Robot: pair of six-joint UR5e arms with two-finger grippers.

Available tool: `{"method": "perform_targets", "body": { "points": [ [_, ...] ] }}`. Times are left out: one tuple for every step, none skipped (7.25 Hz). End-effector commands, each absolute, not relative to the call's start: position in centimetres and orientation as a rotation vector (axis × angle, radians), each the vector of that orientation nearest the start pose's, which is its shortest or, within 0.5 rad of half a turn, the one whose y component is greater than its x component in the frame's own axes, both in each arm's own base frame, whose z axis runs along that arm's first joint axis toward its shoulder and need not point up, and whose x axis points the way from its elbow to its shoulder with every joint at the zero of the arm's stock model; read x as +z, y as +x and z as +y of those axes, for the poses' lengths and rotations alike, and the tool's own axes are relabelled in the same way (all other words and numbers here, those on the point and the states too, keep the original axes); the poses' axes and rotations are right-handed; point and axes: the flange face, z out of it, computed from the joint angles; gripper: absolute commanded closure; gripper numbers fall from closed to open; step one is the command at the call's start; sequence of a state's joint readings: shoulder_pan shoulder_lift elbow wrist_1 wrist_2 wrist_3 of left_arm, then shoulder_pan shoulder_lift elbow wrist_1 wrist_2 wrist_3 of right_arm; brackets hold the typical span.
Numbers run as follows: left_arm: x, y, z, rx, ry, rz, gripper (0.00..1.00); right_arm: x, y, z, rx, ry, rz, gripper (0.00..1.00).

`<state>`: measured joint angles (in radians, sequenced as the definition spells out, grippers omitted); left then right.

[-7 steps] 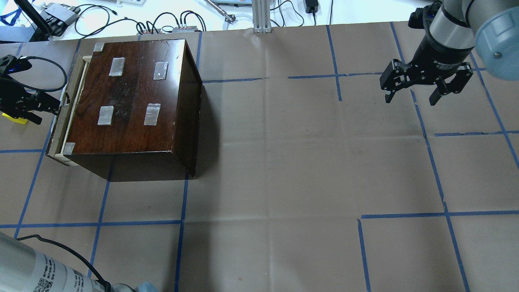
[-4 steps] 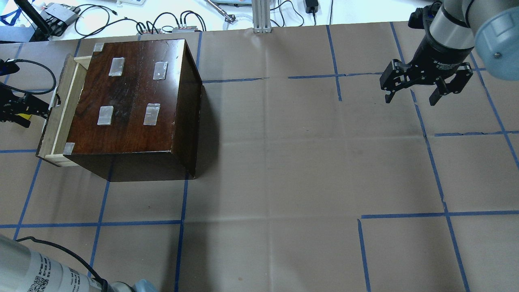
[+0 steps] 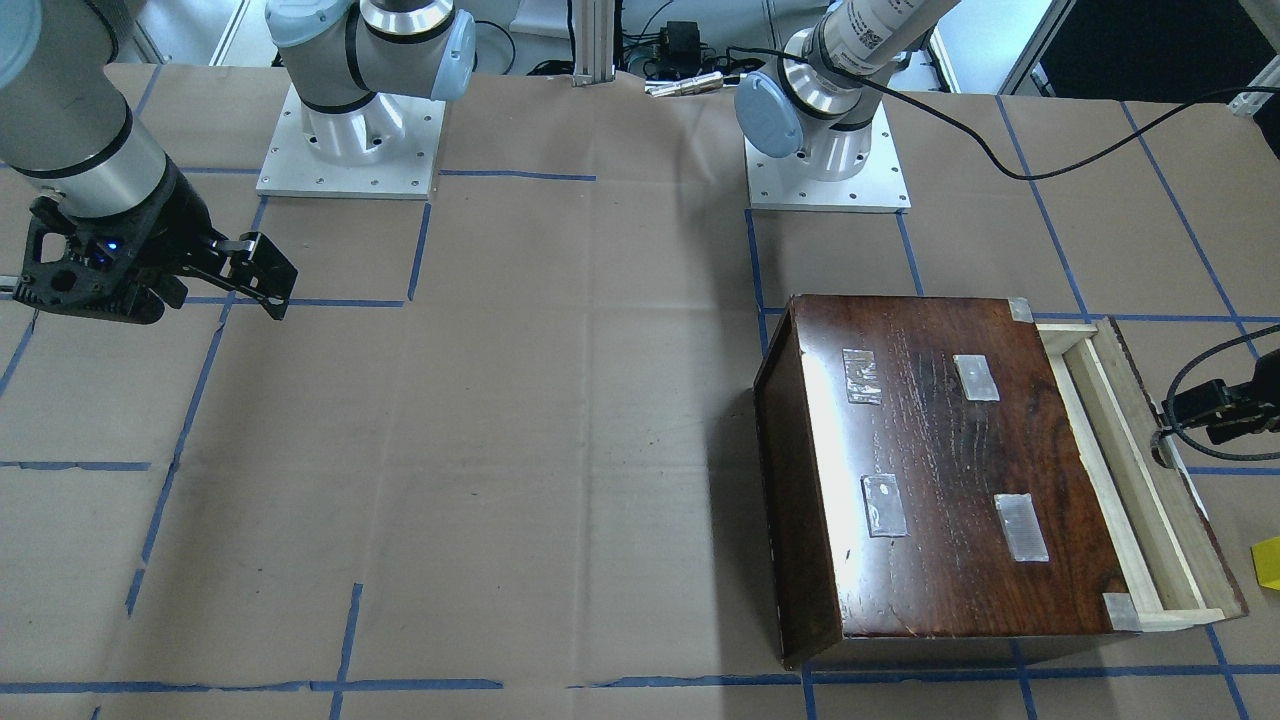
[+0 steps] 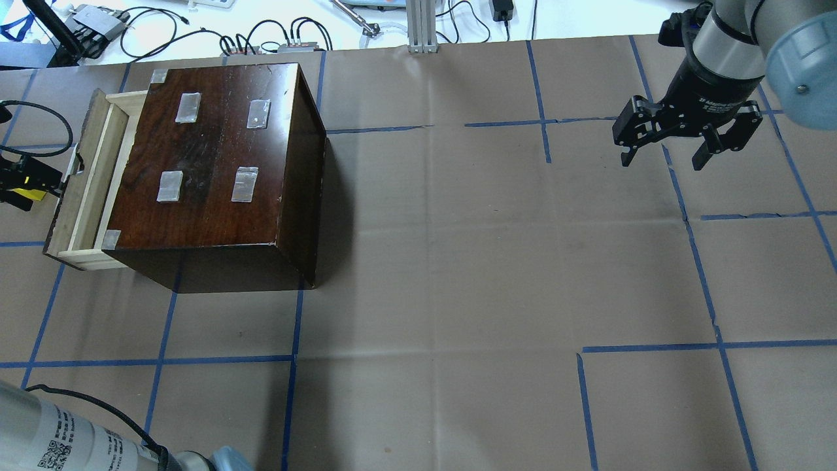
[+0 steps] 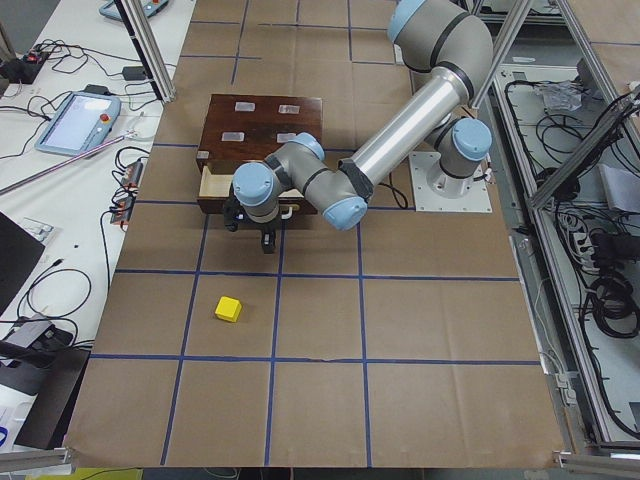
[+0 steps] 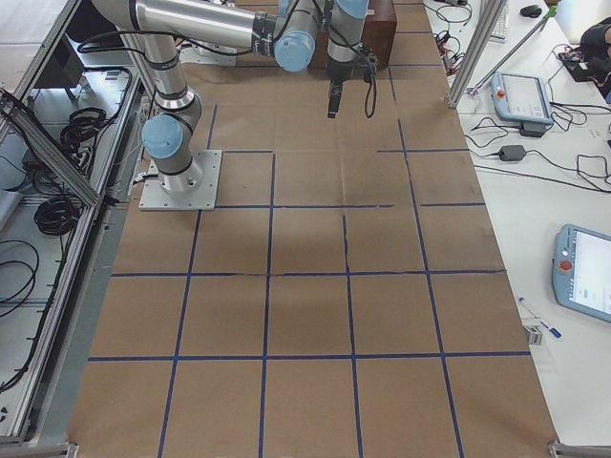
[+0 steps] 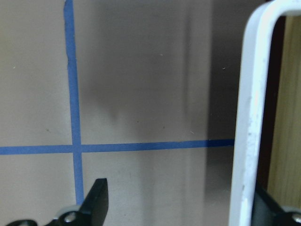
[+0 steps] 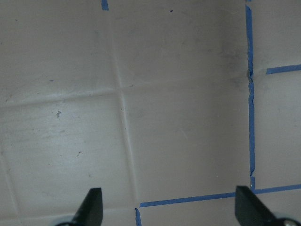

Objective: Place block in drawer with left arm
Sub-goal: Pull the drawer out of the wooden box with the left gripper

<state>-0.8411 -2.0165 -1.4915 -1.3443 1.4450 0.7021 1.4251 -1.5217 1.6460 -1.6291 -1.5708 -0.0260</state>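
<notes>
Pale wood slides further from the cabinet (image 4: pixel 209 150): the drawer (image 4: pixel 91 190) is opening, left jaws spread wide and hooked on it, right jaws wide too. The block (image 5: pixel 229 309) waits on the bench (image 4: pixel 458 294), off the cabinet's drawer side.

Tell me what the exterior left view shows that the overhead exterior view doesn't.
Only exterior left: the whole yellow block lying free on the paper, apart from the left gripper, plus the left arm down to its base. Only overhead: the right gripper, open over the paper; there the block is just a yellow sliver behind the left gripper. Both: the dark cabinet with its drawer pulled partly out and the left gripper at its front.
</notes>
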Motion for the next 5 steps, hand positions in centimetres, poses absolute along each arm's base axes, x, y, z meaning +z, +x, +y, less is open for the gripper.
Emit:
{"method": "perform_targets", "body": {
  "points": [
    [29.4, 32.48, -56.69, 0.042, -0.082, 3.318, 0.02, 43.24, 5.89, -51.7, 0.103, 0.187, 3.129, 0.0],
    [29.44, 32.72, -56.66, 0.039, -0.084, 3.317, 0.02, 43.24, 5.89, -51.7, 0.103, 0.187, 3.129, 0.0],
    [29.51, 32.95, -56.74, 0.025, -0.083, 3.308, 0.02, 43.24, 5.89, -51.7, 0.103, 0.187, 3.129, 0.0],
    [29.54, 33.15, -56.67, 0.019, -0.067, 3.306, 0.02, 43.24, 5.89, -51.7, 0.103, 0.187, 3.129, 0.0],
    [29.54, 33.16, -56.66, 0.02, -0.054, 3.305, 0.02, 43.24, 5.89, -51.7, 0.103, 0.19, 3.129, 0.0]
  ]
}}
